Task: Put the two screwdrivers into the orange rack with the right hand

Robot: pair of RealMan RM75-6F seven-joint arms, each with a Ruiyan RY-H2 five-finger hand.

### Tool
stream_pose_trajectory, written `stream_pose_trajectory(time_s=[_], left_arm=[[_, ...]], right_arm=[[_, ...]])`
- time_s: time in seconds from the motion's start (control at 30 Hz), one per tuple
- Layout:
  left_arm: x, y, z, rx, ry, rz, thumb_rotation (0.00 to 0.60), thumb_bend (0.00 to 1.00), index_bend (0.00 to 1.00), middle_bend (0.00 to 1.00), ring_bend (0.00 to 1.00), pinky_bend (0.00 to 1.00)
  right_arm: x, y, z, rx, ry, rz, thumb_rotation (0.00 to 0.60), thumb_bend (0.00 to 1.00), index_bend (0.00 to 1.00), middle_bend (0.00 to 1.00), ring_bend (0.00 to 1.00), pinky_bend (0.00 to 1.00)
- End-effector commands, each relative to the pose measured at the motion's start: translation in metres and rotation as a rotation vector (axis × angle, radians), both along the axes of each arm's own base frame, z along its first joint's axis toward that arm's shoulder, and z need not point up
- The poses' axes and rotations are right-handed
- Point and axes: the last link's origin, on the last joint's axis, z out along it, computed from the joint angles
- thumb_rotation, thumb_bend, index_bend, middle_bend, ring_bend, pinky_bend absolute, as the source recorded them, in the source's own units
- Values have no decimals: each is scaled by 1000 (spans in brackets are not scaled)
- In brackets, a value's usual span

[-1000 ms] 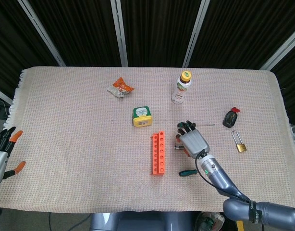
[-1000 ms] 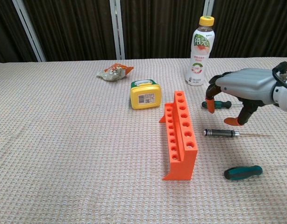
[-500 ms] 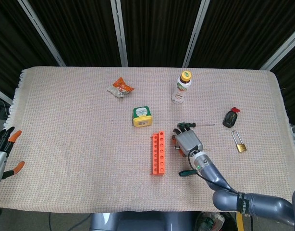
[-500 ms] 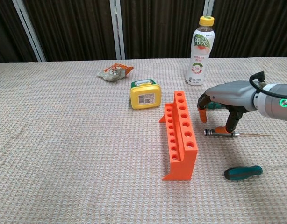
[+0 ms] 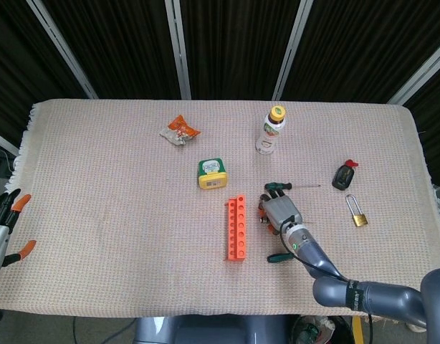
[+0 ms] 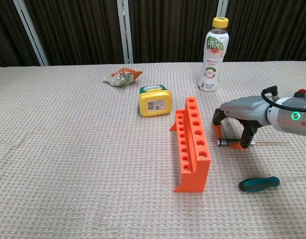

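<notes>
The head view looks steeply down from above the robot's side of the beige woven cloth-covered table (image 5: 98, 186), taking in the whole tabletop out to the dark curtained wall, from fairly far off. The chest view sits lower, but still well above the table, faces across the cloth toward that same wall, and is much closer, cropping the table's edges. Both share the middle of the scene: the orange plastic rack with a row of holes (image 5: 236, 228) (image 6: 192, 144), the yellow box with a green lid (image 5: 212, 173) (image 6: 154, 100), the white drink bottle with a yellow cap (image 5: 271, 130) (image 6: 212, 48), and the grey right hand (image 5: 280, 212) (image 6: 237, 119). The left hand (image 5: 3, 228) appears only in the head view, at its left edge.
</notes>
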Motion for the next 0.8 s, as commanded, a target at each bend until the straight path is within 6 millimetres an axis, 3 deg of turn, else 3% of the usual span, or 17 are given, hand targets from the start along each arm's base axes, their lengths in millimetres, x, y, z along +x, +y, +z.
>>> stream_pose_trajectory(time_s=[0.03,0.23,0.8], left_arm=[[-1,0,0,0,0,1,600,239,93,0,0,0],[0,2,-1,2,-3,-4,600,239,93,0,0,0],[-2,2,2,10,-4,-3,600,239,100,0,0,0]], right_arm=[[-1,5,1,7,0,2,600,331,409,141,0,0],[-5,19,6,16,-1,13,600,332,410,141,0,0],[-5,25,-4,-73,52,117,600,326,462,146,0,0]])
